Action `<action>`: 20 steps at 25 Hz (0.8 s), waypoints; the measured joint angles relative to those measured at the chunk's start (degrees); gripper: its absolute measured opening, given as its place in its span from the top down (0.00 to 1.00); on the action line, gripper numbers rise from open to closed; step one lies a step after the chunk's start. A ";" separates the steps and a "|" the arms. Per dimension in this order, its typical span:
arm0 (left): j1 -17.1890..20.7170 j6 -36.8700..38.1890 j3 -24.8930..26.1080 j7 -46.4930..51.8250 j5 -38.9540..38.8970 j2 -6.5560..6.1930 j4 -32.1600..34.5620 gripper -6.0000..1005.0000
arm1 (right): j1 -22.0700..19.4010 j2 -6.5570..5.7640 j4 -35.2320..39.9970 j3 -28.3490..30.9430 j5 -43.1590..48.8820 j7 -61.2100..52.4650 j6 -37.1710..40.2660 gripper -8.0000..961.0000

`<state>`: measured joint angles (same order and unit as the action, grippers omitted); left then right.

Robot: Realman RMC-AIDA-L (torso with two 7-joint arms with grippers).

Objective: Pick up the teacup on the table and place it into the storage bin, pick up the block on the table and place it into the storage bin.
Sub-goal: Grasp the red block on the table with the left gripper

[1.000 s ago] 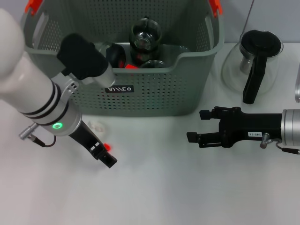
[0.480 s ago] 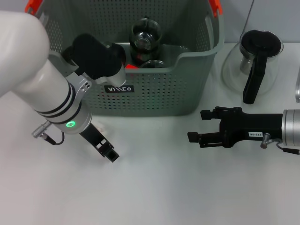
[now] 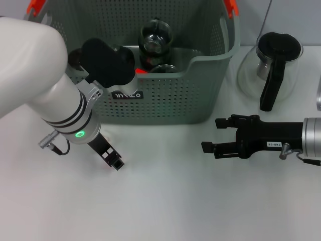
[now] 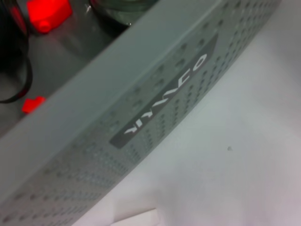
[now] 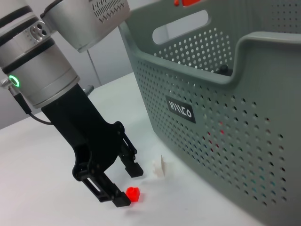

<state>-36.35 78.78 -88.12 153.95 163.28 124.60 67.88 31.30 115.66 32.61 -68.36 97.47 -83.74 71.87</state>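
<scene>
The small red plastic block [image 5: 133, 193] lies between your left gripper's [image 5: 123, 186] spread fingers, beside the grey-green perforated storage bin's [image 3: 165, 95] front wall; closing off-centre could squirt it away. Right gripper [image 3: 211, 135] idles open.

storage bin [image 3: 165, 95]: 1 | glass jug [image 3: 271, 65]: 1 | red block [image 5: 133, 194]: 3 | pincers: 2

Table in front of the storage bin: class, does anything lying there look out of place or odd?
A small white scrap lies on the table by the storage bin, near the red block beside the left gripper. What the scrap is cannot be told.
</scene>
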 joint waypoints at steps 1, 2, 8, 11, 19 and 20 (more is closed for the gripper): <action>-0.02 0.00 -0.05 0.12 0.07 0.00 -0.02 0.39 | -0.04 0.00 0.00 0.02 0.00 0.04 0.00 0.02; -0.03 -0.01 -0.07 0.21 0.12 0.01 -0.04 0.40 | -0.09 0.00 0.00 0.04 0.00 0.07 0.00 0.02; -0.19 -0.56 -1.31 1.03 0.24 0.11 -0.57 0.42 | -0.11 0.06 0.00 0.07 0.00 0.19 0.01 0.02; -0.37 -0.74 -1.79 1.35 0.28 0.07 -1.08 0.43 | -0.07 0.08 0.00 0.05 0.00 0.20 0.02 0.02; -0.59 -1.12 -2.41 1.95 0.29 0.03 -1.18 0.48 | 0.12 0.07 0.00 0.01 0.00 0.24 0.03 0.02; -0.64 -1.12 -2.41 1.96 0.29 0.03 -1.18 0.49 | 0.14 0.06 0.00 0.03 0.00 0.24 0.03 0.02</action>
<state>-36.99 77.66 -90.52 155.91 163.56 124.63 66.70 31.44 115.72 32.61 -68.33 97.47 -83.50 71.90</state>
